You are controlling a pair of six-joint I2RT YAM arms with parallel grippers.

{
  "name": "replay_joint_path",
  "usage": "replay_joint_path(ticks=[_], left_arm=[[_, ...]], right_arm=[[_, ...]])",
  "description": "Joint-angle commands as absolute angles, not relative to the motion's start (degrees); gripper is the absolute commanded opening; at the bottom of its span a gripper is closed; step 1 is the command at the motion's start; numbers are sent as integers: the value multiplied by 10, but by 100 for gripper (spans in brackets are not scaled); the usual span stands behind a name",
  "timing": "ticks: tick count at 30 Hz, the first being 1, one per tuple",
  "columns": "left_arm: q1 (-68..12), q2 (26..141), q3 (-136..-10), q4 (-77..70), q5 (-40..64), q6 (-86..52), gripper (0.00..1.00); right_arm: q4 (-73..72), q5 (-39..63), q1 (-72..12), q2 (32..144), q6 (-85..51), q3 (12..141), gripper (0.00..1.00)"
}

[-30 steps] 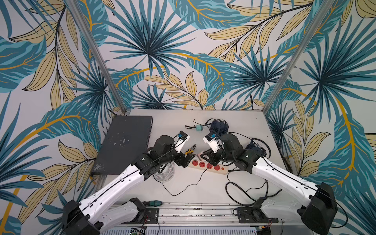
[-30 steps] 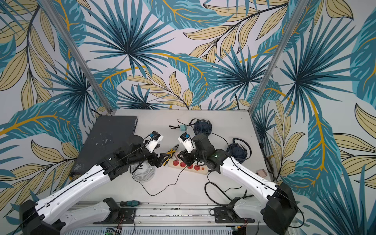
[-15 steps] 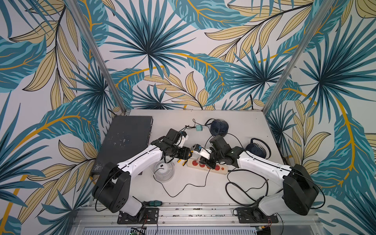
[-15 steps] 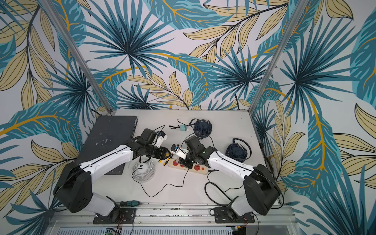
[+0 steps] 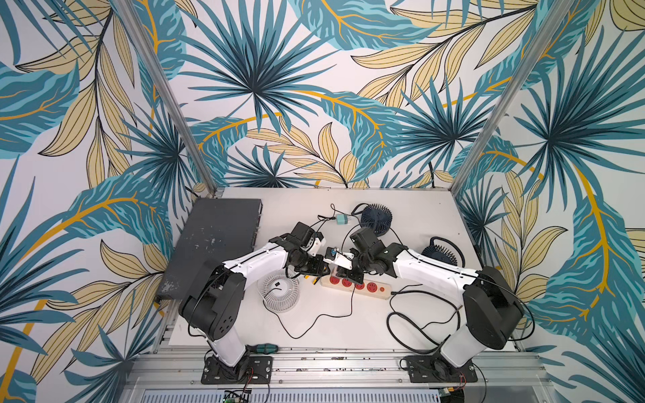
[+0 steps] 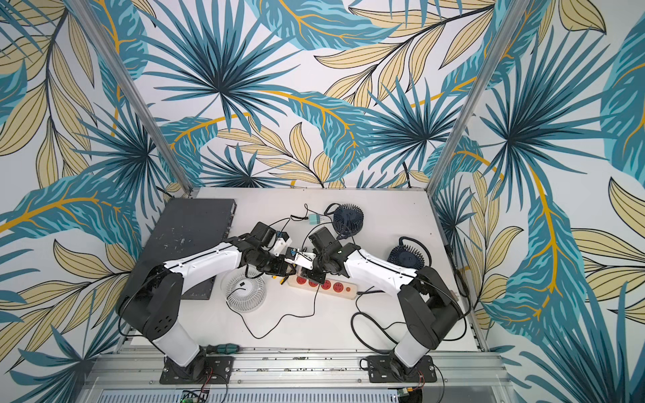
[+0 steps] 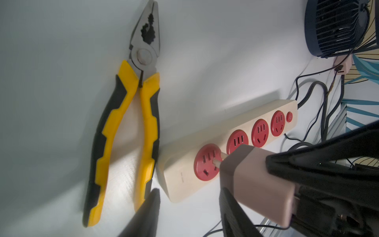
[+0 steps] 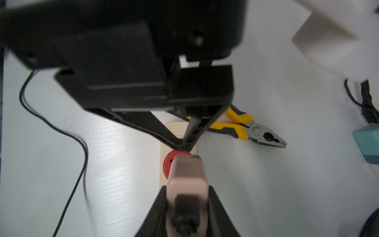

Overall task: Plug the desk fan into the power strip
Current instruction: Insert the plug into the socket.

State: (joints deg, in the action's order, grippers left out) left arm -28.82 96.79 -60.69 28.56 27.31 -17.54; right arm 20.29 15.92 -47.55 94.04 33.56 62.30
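The cream power strip [image 5: 385, 294] [image 6: 351, 292] lies mid-table, red sockets facing up. My right gripper [image 8: 186, 188] [image 5: 343, 276] is shut on a pink-beige plug [image 7: 252, 178] [image 8: 185, 172]. The plug is tilted, and its prongs touch the slots of the end socket but are not fully in. A thin black cord runs from the plug to the white desk fan [image 5: 278, 291] [image 6: 245, 291]. My left gripper [image 7: 189, 190] [image 5: 327, 274] is open, and its fingers stand on either side of the strip's end. I cannot tell whether they touch it.
Yellow-handled pliers [image 7: 127, 123] [image 8: 242, 127] lie right beside the strip's end. Behind are two dark blue fans [image 5: 376, 218] [image 5: 440, 254] and a teal adapter [image 5: 340, 219]. A black slab [image 5: 216, 240] lies at the left, a screwdriver [image 5: 263, 348] at the front, and the strip's cord [image 5: 419, 328] loops at the front right.
The left gripper's jaws have narrowed from wide open, and it has come to the strip's end. The right gripper has kept hold of the plug at the end socket.
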Motion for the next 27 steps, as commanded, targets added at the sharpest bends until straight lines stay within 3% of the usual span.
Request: replay_joint_path(ticks=[1,15,27], left_arm=[[-287,977,-621,282,282,-161,50],[-286,1011,-611,274,264,-151,41],[-275,1040,-604,254,270,-164,39]], right_arm=[[233,169,-474,958,356,637,3],[277,143,-474,1006,364,673,3],[278,113,-473,1026,366,678,2]])
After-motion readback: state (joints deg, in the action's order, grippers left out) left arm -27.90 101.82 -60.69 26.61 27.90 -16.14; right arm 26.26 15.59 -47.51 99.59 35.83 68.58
